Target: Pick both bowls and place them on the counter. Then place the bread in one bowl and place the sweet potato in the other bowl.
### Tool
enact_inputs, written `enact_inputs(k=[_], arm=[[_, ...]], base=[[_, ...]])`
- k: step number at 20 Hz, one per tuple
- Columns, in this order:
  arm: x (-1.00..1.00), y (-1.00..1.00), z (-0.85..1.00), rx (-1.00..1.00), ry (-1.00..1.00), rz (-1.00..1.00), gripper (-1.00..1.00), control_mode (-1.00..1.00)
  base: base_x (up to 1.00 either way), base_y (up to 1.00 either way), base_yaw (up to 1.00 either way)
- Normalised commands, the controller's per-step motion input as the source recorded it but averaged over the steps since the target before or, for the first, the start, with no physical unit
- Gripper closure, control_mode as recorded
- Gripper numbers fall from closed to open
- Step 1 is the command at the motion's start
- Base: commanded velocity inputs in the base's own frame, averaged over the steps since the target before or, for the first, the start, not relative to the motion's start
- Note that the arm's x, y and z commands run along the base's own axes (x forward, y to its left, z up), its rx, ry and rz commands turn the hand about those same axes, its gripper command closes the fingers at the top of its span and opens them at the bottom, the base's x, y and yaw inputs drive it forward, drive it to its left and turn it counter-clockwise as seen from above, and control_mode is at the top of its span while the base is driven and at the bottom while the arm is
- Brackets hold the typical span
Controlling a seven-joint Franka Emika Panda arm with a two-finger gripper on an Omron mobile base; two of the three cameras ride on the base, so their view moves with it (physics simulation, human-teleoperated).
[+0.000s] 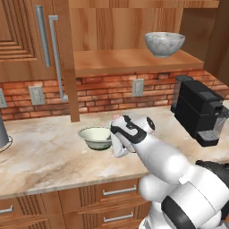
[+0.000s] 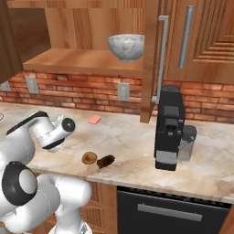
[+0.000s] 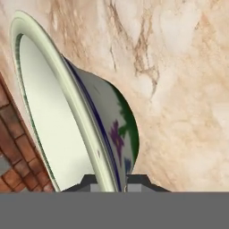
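The cream-white bowl (image 1: pixel 96 137) is seen held in the air above the marbled worktop (image 1: pixel 40 156), near the brick wall. Its rim is clamped by the pincer (image 3: pixel 110 181), which is closed tight on the thin wall, one finger inside and one outside, as the hand view shows; this rim grip appears to be chosen because the bowl is far too wide to be spanned. The bowl seems to be still carried, and levelling and lowering it is judged to be the next step.

The grey stone-look bowl (image 2: pixel 126 47) is still found on the wooden shelf (image 2: pixel 82 61), above the worktop, so half of the fetching remains. The bread (image 2: pixel 89 158) and the sweet potato (image 2: pixel 106 161) are laid just beside each other near the worktop's front edge, well apart from the cream bowl, and are left untouched until both bowls are down. A black coffee machine (image 2: pixel 169 128) is placed to the right, clear of the working area.
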Motion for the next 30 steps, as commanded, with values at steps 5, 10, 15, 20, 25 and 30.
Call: enact_inputs(k=[5, 10, 15, 20, 25, 30], arm=[[0.50, 0.07, -0.14, 0.00, 0.03, 0.10, 1.00, -1.00], [0.36, 0.08, -0.23, -0.01, -0.09, 0.07, 1.00, -1.00], [0.27, 0.16, -0.30, -0.03, -0.18, 0.03, 1.00, -1.00], [0.10, 0.06, -0.35, -0.08, -0.19, 0.02, 1.00, -1.00], [-0.03, 0.05, -0.36, -0.18, -0.24, 0.00, 1.00, -1.00], [-0.12, -0.01, -0.52, -0.24, -0.11, 0.00, 1.00, -1.00]], base=[[0.00, 0.00, 0.00], [0.00, 0.00, 0.00], [0.00, 0.00, 0.00], [0.00, 0.00, 0.00], [0.00, 0.00, 0.00], [0.00, 0.00, 0.00]])
